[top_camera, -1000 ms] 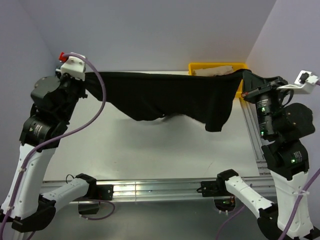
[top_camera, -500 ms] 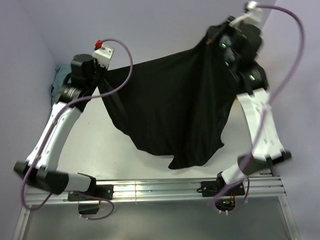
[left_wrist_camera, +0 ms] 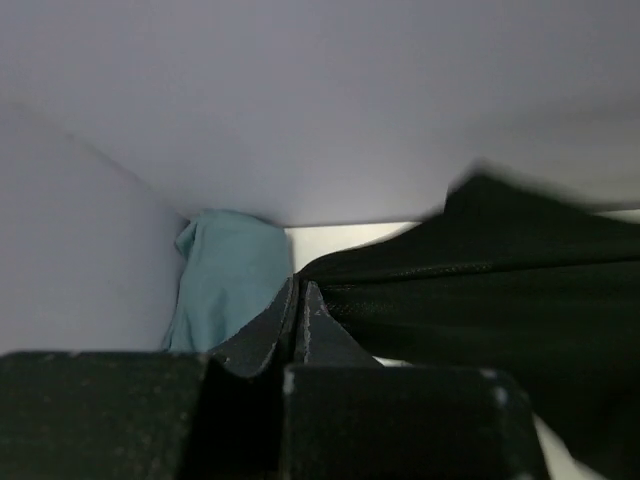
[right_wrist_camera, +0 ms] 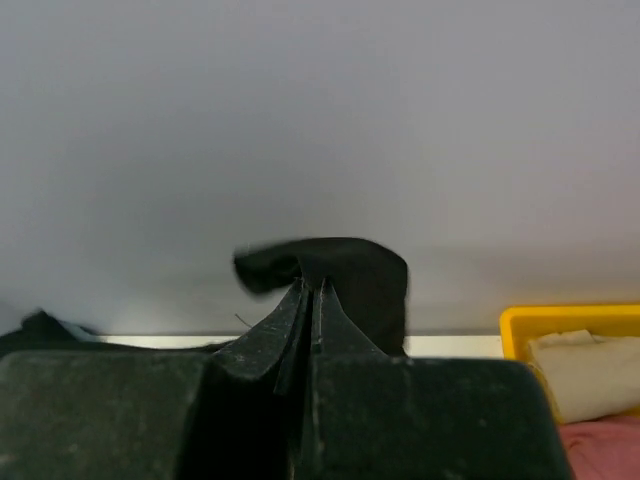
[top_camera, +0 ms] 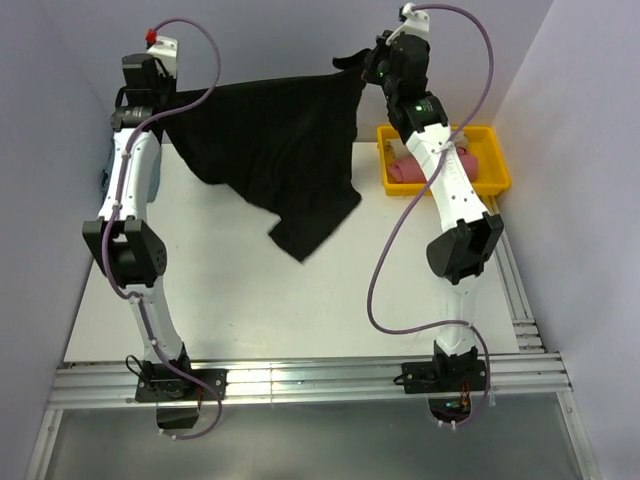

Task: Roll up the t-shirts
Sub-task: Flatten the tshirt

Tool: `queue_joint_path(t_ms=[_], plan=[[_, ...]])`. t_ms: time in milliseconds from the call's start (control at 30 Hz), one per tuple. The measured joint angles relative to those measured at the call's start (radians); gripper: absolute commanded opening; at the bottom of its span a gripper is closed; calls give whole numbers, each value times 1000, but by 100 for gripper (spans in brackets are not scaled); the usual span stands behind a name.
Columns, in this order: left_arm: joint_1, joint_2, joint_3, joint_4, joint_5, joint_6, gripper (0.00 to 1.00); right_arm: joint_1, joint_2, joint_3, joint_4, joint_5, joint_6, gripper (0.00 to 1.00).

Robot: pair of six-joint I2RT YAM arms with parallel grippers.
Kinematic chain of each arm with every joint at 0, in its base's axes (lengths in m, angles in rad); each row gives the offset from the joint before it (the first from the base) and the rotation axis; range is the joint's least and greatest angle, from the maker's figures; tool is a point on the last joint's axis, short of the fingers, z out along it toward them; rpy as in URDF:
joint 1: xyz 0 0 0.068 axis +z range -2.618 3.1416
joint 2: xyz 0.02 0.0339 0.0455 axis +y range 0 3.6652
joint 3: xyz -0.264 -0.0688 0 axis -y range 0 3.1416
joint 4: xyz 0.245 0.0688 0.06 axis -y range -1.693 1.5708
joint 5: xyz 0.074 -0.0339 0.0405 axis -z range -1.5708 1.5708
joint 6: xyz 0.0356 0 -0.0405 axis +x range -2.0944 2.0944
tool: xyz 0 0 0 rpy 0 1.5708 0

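1. Your left tool (top_camera: 168, 98) and right tool (top_camera: 362, 68) hold the black t-shirt (top_camera: 270, 130) spread above the table's (top_camera: 300, 310) far side, beside the yellow bin (top_camera: 497, 165).
2. Left tool (left_wrist_camera: 300, 300) pinches its edge (left_wrist_camera: 480, 290); a teal shirt (left_wrist_camera: 225, 270) lies beyond.
3. Right tool (right_wrist_camera: 312, 300) clamps its corner (right_wrist_camera: 355, 262).

Stretched both arms out toward the back wall, carrying the black t-shirt (top_camera: 270, 140) there between left claw (left_wrist_camera: 300, 292) and right claw (right_wrist_camera: 311, 290); uncovered the yellow bin (top_camera: 500, 160); dropped the shirt's lower corner onto the table (top_camera: 250, 300).
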Motion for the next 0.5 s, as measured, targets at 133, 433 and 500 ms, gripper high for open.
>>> queue_joint_path(t_ms=[133,433,500], plan=[[25,-179,-278,88,27,-10,0,3,-121,-135,47,-6,1,0],[24,-557,-798,146,108,5,0,16,-662,-811,159,21,76,0],[24,-615,-901,146,127,20,0,16,-747,-964,176,25,118,0]])
